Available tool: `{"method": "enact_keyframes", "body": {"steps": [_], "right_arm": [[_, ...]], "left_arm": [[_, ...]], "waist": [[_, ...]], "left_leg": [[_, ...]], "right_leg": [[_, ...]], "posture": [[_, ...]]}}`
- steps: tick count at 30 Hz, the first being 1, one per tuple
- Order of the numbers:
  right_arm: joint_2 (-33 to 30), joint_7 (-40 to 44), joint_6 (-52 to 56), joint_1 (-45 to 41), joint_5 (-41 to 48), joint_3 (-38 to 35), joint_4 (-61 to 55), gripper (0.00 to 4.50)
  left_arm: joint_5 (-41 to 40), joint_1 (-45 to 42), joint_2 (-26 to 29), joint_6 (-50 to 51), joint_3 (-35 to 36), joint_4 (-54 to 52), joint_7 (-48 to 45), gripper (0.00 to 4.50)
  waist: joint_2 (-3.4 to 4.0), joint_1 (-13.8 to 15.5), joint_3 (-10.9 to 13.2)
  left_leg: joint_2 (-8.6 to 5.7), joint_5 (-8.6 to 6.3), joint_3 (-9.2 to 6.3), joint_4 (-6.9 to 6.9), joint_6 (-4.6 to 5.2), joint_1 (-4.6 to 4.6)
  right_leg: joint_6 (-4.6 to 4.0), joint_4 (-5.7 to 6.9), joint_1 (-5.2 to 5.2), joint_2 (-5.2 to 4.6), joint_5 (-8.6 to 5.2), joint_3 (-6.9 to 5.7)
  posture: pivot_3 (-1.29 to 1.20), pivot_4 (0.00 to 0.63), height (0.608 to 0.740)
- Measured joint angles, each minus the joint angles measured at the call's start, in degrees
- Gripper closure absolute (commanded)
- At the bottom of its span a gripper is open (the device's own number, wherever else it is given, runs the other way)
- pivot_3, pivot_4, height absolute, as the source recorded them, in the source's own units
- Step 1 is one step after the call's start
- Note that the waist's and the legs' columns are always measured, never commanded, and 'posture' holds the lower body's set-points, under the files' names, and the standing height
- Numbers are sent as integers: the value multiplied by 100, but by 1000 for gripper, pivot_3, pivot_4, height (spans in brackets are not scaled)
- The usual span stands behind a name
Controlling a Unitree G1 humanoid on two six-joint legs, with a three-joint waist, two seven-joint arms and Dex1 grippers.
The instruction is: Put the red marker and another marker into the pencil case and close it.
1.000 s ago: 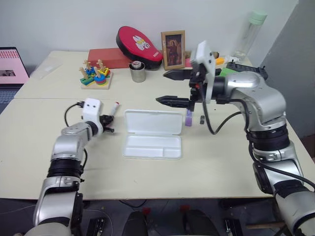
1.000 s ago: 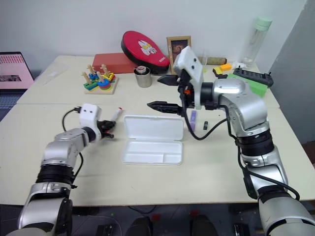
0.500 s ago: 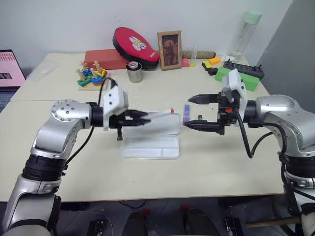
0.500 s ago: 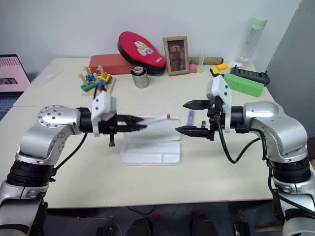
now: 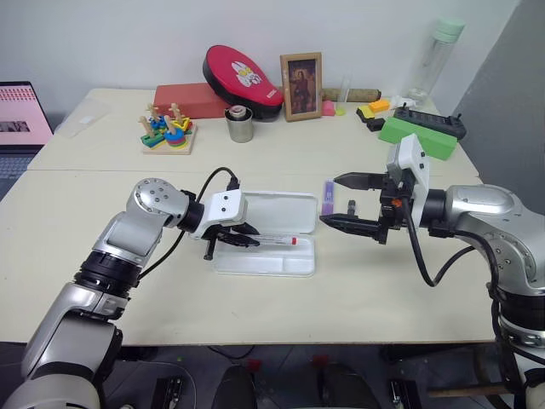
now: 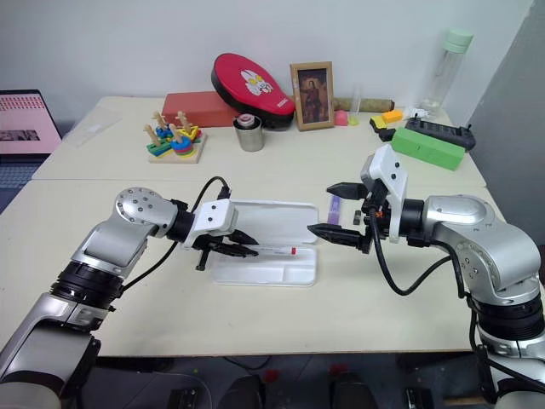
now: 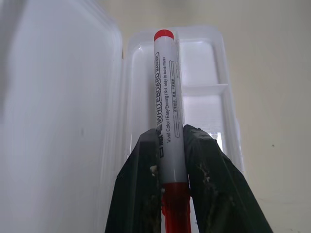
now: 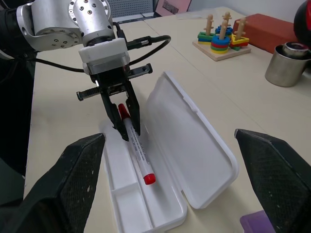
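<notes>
Over the pencil case (image 5: pixel 281 210) (lid open), red marker (image 5: pixel 271 241) hangs.

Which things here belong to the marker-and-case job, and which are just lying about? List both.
Belonging to the job:
- red marker, gripped by the left gripper over the tray
- purple marker, on the table
- pencil case, lid open
- right gripper, open

Just lying about:
- red oval case
- picture frame
- metal cup
- ring stacker toy
- bottle
</notes>
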Motion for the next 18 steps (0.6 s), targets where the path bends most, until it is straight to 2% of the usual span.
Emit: {"method": "enact_keyframes", "body": {"steps": [10, 12, 15, 18], "right_arm": [[-40, -167, 4, 111, 40, 4, -45, 0], [-49, -166, 3, 112, 40, 7, -45, 0], [-50, -165, -2, 111, 40, 18, -45, 0], [-49, -163, -8, 111, 39, 28, -45, 0]], "left_arm": [[300, 5, -132, 133, -45, 103, 124, 4067], [315, 16, -148, 257, -44, 101, 158, 3366], [315, 31, -202, 396, -44, 53, 242, 3039], [310, 47, -204, 426, -44, -49, 241, 2397]], "waist": [[0, -7, 0], [0, -8, 0], [0, -8, 0], [0, -8, 0]], "left_leg": [[0, 0, 0, 2, 0, 1], [1, 0, 0, 2, 0, 1], [0, 0, -1, 2, 0, 1], [1, 0, -1, 2, 0, 2]], "right_leg": [[0, 3, 2, 0, 0, 0], [0, 2, 2, 0, 0, 0], [0, 3, 2, 0, 0, 0], [0, 3, 3, 0, 0, 0]], "posture": [[0, 150, 740], [0, 150, 740], [0, 150, 740], [0, 150, 740]]}}
